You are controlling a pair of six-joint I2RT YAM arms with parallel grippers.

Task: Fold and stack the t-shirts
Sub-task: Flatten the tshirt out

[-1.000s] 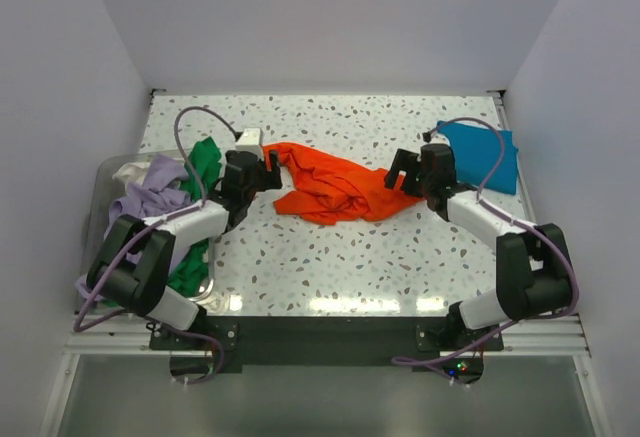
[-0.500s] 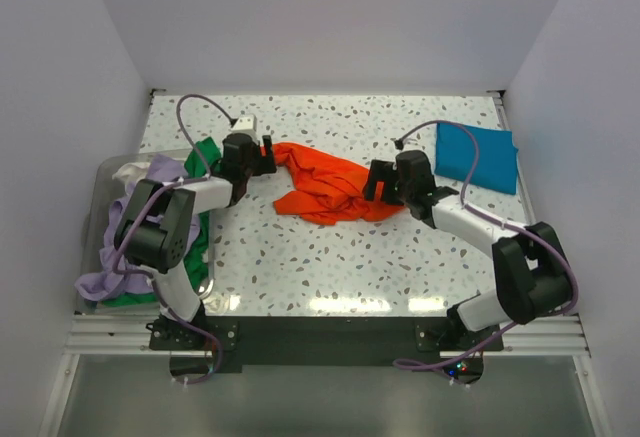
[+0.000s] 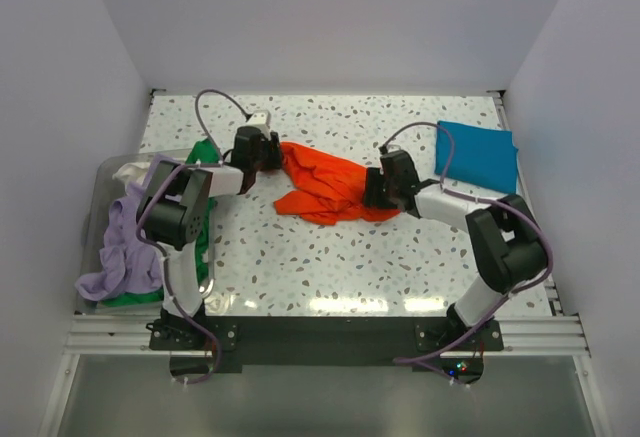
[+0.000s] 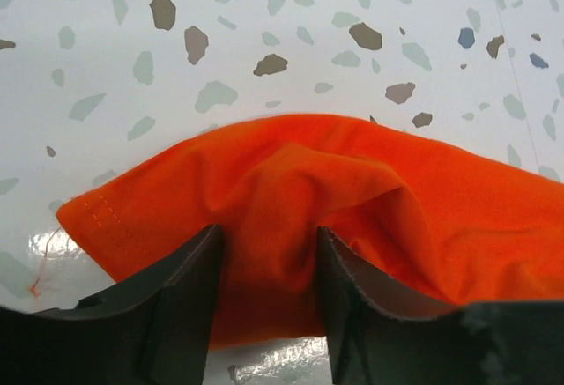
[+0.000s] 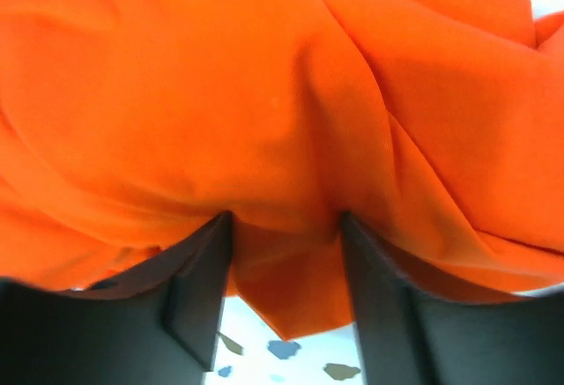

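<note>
Black-and-white jointed arms (image 3: 180,209) trail lavender cables (image 3: 198,115) and end in dark matte fingers (image 4: 167,306)

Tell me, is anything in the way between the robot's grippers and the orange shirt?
No, nothing that I can see. The left gripper and the right gripper are both right at the orange t-shirt, one at each end, and a bit of its cloth sits inside each open gripper.

Speckled terrazzo table (image 4: 264,24) stretches ahead of my left gripper (image 4: 264,257), grey and brown chips on white. Left of that gripper and back toward me sits a clear plastic bin (image 3: 97,179). White walls (image 3: 330,17) stand beyond.
</note>
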